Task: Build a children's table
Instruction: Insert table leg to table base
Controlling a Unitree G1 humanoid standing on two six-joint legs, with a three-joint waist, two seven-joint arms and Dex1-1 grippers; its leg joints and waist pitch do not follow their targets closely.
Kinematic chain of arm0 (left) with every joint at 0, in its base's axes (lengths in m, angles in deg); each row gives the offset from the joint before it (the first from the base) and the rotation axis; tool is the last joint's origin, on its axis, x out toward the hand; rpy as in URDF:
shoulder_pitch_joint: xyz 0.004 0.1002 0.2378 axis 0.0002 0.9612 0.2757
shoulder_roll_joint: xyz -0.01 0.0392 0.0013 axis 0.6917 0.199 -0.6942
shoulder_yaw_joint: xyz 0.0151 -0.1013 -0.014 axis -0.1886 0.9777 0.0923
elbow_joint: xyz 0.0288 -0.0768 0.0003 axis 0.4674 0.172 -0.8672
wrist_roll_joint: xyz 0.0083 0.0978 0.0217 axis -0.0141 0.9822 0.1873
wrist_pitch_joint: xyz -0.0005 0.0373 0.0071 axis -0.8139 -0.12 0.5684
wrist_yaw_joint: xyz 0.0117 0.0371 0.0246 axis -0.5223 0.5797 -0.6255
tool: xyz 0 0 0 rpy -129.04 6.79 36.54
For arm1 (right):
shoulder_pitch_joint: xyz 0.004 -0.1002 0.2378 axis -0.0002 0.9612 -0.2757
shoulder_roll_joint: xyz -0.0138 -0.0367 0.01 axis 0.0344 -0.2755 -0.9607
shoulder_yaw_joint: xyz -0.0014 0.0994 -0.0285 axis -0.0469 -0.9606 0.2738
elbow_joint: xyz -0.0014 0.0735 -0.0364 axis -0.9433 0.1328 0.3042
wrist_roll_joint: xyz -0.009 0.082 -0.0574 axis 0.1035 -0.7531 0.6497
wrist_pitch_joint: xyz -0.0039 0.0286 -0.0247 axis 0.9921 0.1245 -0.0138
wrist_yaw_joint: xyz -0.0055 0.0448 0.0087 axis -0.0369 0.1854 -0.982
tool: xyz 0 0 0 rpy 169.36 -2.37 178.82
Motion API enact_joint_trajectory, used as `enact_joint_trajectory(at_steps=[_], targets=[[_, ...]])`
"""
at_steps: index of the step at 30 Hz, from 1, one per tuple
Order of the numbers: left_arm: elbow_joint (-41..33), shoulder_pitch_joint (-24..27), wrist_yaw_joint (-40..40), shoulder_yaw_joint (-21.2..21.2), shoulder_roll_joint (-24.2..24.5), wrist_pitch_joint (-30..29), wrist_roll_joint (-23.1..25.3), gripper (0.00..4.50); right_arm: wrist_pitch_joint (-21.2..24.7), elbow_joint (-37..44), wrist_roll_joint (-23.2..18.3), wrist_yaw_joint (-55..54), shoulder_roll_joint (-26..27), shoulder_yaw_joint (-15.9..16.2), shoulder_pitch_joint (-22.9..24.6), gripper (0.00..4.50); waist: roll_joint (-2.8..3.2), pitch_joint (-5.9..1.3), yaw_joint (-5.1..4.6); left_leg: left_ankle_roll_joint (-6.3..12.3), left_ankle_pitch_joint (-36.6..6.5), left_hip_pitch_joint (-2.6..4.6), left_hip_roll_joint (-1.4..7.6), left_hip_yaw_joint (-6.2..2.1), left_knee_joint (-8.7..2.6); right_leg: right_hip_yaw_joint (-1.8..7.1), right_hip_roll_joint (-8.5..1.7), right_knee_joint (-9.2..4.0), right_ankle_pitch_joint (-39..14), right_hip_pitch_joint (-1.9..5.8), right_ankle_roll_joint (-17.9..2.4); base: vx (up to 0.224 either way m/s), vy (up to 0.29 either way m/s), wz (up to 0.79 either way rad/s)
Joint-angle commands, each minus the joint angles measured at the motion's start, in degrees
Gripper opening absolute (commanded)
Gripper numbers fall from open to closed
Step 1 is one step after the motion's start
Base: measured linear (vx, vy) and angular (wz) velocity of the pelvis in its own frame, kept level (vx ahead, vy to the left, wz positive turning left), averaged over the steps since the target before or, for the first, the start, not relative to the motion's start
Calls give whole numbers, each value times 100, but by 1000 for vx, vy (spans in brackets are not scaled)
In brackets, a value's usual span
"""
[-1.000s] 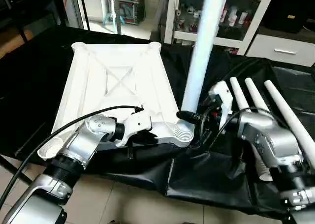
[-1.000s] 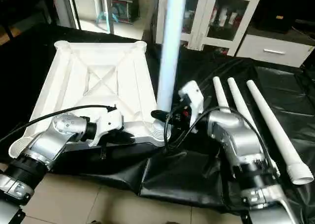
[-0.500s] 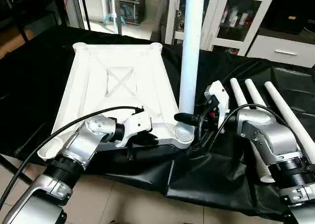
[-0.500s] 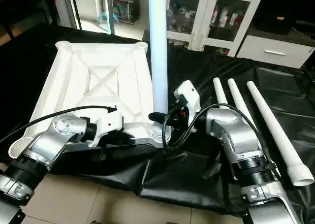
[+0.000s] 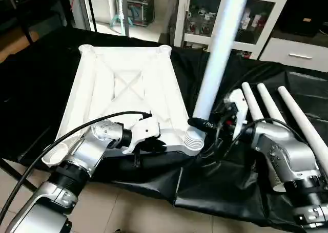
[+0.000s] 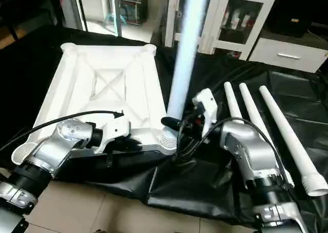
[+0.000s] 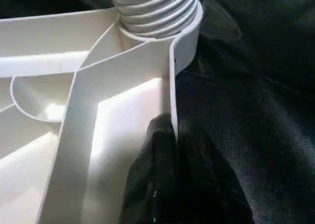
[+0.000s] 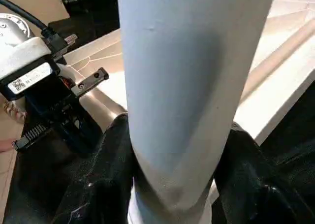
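One leg (image 5: pixel 218 54): foot in near-right socket (image 5: pixel 193 139) of upturned top (image 5: pixel 123 89) on desk, leaning right.
R hand (image 5: pixel 201 124): pinching leg low; straighten b4 screwing.
L hand (image 7: pixel 170 179): pinching top's rim (image 7: pixel 172 86); hold firm.

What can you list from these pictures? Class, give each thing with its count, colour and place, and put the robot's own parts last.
Table top: one, white, upside down on the black cloth, ribbed X-braced underside up.
Leg in the socket: one, white, threaded end in the near right corner socket, leaning to the right.
Loose legs: three, white, side by side on the cloth to the right.
Black cloth: one, covering the work surface.
Cabinet: one, white, glass doors, behind the work surface.
Drawer unit: one, white, to the right of the cabinet.
Left gripper: one, black jaws shut on the table top's near rim.
Right gripper: one, black jaws shut on the socketed leg's lower end.
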Motion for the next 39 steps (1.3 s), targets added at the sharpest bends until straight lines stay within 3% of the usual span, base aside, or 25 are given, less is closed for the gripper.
enact_joint_trajectory(at_steps=[1, 6, 9, 15, 19, 22, 27, 28, 32, 35, 39], targets=[[94, 117, -171, -269, -22, -34, 98, 3, 136, -206, 134, -176, -29, 13, 283, 184, 64, -301, -3, -63, -1279, 66, 353, -169, -494, 226, -464, -417, -1274, 220, -1284, 0, 0, 0], [111, 110, -160, -243, -25, -41, 100, 3, -67, -62, 90, -284, 14, -147, 563, 184, 61, -302, 16, -60, -1301, 67, 360, -169, -500, 228, -472, -428, -1302, 214, -1249, 0, 0, 0], [116, 111, -144, -228, -27, -48, 98, 3, -200, 70, 123, -278, 9, -122, 766, 184, 50, -305, 22, -24, -1241, 57, 353, -168, -504, 226, -468, -425, -1213, 228, -1242, 0, 0, 0], [132, 116, -131, -205, -32, -47, 110, 3, -340, 347, 177, -273, 7, -57, 1098, 184, 50, -284, 15, -27, -1436, 54, 356, -183, -527, 232, -479, -480, -1702, 205, -1110, 0, 0, 0], [119, 131, -132, -200, -19, -57, 119, 3, -403, 457, 335, -282, -47, 148, 1232, 184, 63, -297, 27, -8, -1343, 56, 357, -182, -530, 231, -472, -465, -1535, 205, -1107, 0, 0, 0], [105, 145, -145, -198, -16, -68, 120, 3, -415, 414, 578, -313, -119, 378, 1173, 184, 59, -299, 16, 17, -1281, 45, 354, -178, -537, 221, -464, -460, -1415, 216, -1132, 0, 0, 0], [93, 164, -149, -192, -20, -75, 117, 3, -384, 350, 702, -268, -169, 549, 1026, 184, 73, -282, -21, -55, -1570, 56, 364, -200, -567, 224, -479, -517, -1938, 189, -996, 0, 0, 0], [88, 170, -146, -190, -20, -79, 117, 3, -354, 340, 713, -232, -185, 593, 981, 184, 45, -288, -29, -71, -1613, 60, 368, -207, -571, 221, -480, -518, -1994, 186, -966, 0, 0, 0], [66, 190, -133, -179, -27, -109, 118, 3, -141, 237, 719, -147, -233, 746, 854, 184, 35, -302, -45, -101, -1661, 65, 370, -209, -582, 220, -468, -508, -1784, 182, -987, 0, 0, 0], [45, 198, -123, -176, -32, -129, 116, 3, -93, 105, 752, -189, -231, 751, 822, 184, 12, -303, -47, -101, -1724, 63, 369, -207, -584, 220, -474, -517, -1827, 182, -979, 0, 0, 0], [0, 237, -116, -169, -21, -139, 109, 3, -69, -125, 702, -304, -162, 604, 829, 184, 38, -295, -50, -148, -1890, 74, 375, -226, -596, 224, -483, -546, -2117, 155, -906, 0, 0, 0]])
